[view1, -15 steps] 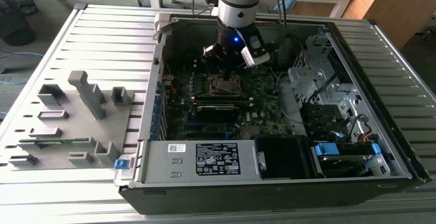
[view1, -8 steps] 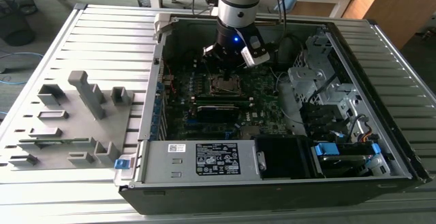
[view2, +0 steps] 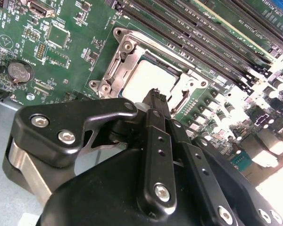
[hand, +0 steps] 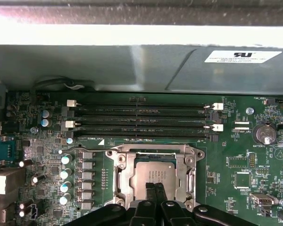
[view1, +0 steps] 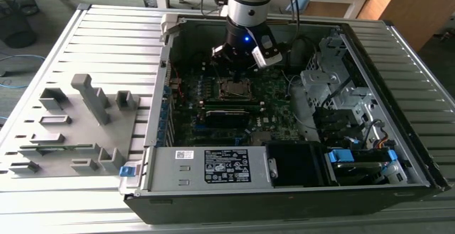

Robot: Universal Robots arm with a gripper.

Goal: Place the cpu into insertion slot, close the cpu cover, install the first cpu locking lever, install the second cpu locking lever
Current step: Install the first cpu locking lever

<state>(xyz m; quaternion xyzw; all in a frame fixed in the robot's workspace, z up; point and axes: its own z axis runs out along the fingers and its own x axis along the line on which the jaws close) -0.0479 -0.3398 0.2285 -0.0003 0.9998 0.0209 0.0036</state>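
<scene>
The cpu [hand: 153,170] lies flat in its socket on the green motherboard, its silver-grey top showing through the window of the cpu cover [hand: 122,175], which lies down over it. In the second wrist view the cpu [view2: 144,77] and the cover's frame [view2: 114,61] sit just beyond my fingertips. My gripper [hand: 154,188] is shut, its two black fingers pressed together with nothing between them, tips right over the cpu's near edge. From the exterior view the gripper [view1: 237,78] hangs straight down above the cpu [view1: 235,89] inside the open computer case. I cannot make out the locking levers.
Black memory slots [hand: 141,120] run along one side of the socket, capacitors [hand: 66,172] on another. The case wall [view1: 161,85], power supply [view1: 213,166] and drive bays [view1: 334,85] ring the board. A grey fixture tray [view1: 71,122] lies at the exterior view's left.
</scene>
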